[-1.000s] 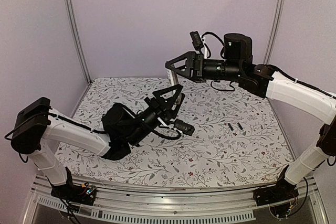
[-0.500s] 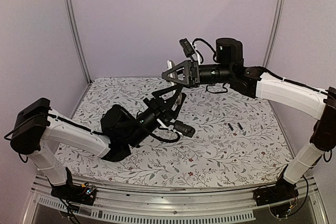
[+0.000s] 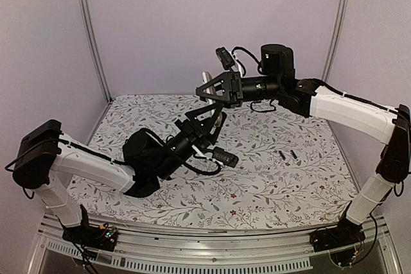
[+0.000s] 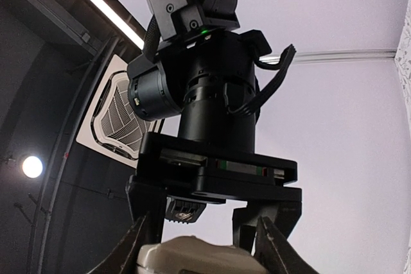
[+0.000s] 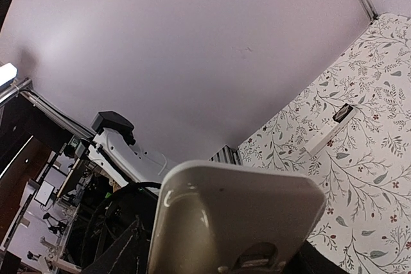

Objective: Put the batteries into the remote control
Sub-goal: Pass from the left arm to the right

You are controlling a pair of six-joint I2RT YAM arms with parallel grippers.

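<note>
While left pincer point(image 4: 205, 255) clamps remote point(image 5: 237, 216) aloft | right pincer point(image 3: 209, 89) straddles top edge, grip unclear

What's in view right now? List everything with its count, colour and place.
remote: one, white, held in the air between the two arms
batteries: two, black, side by side on the cloth, right of centre
strip: one, white with a dark end, flat on the cloth, seen only from the right wrist
cloth: one, white with grey leaf print, covering the table
walls: lilac, around the table
left arm: one, white and black, jaws gripping the remote from below
right arm: one, white and black, jaws on either side of the remote's upper end, grip unclear
</note>
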